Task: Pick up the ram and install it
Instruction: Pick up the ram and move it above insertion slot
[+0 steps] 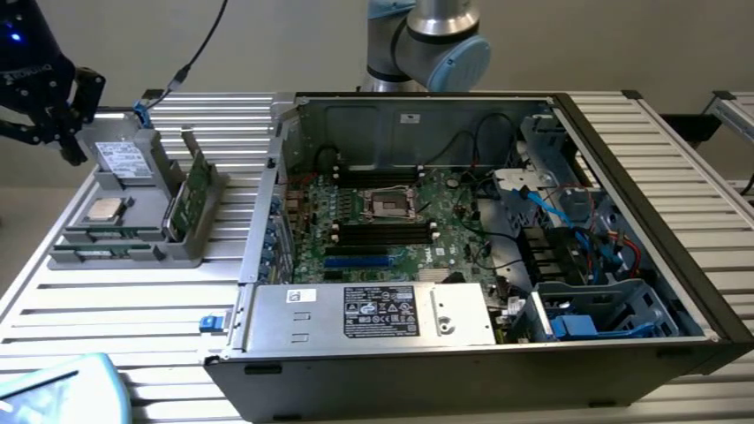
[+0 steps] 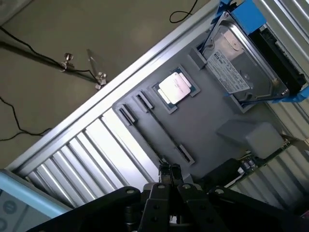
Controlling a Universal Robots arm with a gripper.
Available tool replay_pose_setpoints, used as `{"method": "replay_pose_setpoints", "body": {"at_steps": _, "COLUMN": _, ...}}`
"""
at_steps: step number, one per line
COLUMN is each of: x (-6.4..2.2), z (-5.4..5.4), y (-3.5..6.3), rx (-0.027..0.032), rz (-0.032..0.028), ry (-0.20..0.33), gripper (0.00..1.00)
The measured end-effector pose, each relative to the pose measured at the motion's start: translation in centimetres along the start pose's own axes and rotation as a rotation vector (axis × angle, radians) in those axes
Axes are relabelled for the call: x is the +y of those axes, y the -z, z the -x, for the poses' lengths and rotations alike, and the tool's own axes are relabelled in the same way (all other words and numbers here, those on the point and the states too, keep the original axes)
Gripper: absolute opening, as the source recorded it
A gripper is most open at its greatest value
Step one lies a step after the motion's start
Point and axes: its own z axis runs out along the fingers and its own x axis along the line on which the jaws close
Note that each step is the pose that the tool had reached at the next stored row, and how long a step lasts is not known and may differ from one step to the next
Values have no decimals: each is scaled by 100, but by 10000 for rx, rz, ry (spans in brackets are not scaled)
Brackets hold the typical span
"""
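1. The ram (image 1: 112, 234) is showing as a long, narrow green stick; its chips are too small to make out.
2. It is sitting lengthwise in a slot on the low step of the gray tray (image 1: 189, 252), and it seems to be standing on its long edge.
3. A second green stick (image 1: 104, 255) of the same look is sitting in the tray's outermost slot, parallel to the first and just beside it.
4. Both are resting level, each running nearly the full length of the tray's low step.

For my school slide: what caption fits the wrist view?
Shut gripper above a grey tray with a silver chip and a hard drive.
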Motion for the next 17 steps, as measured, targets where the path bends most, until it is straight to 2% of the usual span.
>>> {"method": "replay_pose_setpoints", "body": {"at_steps": 17, "x": -7, "z": 6, "y": -126, "rx": 165, "rz": -154, "ry": 3093, "gripper": 11}}
